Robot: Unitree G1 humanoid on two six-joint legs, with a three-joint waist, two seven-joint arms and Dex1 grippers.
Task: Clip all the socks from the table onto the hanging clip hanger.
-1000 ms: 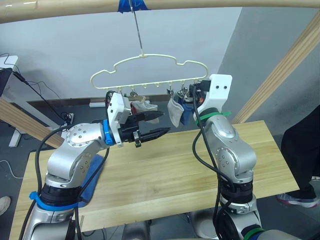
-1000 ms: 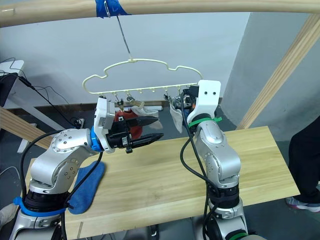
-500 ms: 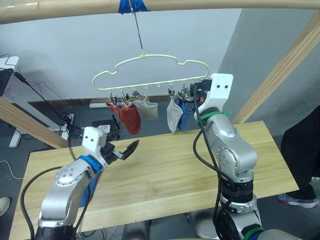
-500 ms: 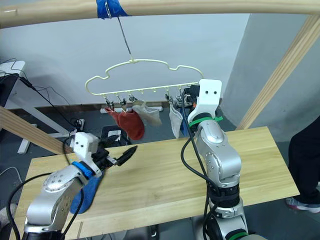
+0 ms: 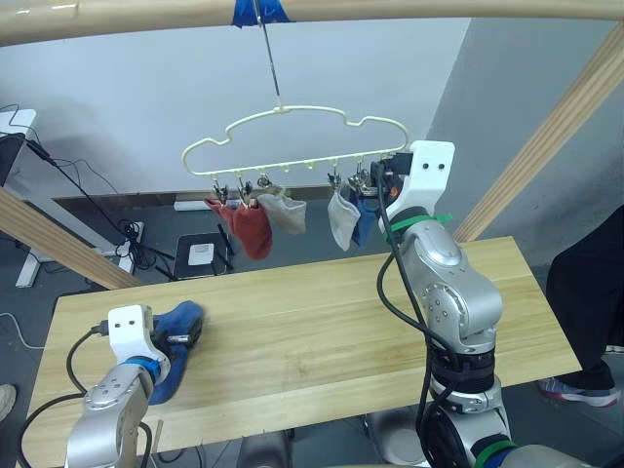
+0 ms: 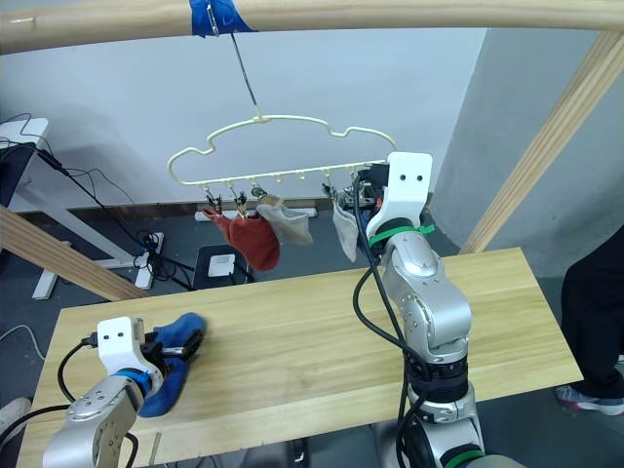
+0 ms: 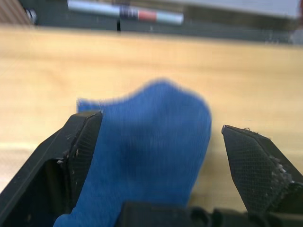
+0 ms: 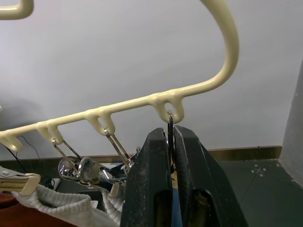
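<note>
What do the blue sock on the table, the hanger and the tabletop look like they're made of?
The blue sock looks like soft knit fabric, fuzzy and limp. The hanger seems to be thin wire with a smooth pale cream coating; its clips look like shiny bare metal. The table appears to be light wood planks with visible grain, matte.

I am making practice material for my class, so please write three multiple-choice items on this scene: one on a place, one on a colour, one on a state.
1. Where is the left tool?
A. raised by the wooden pole
B. low over the table, at a sock
C. beside the person

2. What colour is the sock on the table?
A. red
B. blue
C. grey

3. How is the right tool?
A. wide open
B. shut on a sock
C. shut on a clip of the hanger

Answers:
1 B: its open fingers stand on either side of the sock lying on the wood.
2 B: the fabric is plainly blue.
3 C: its fingers pinch the clip's wire under the hanger bar.
</note>
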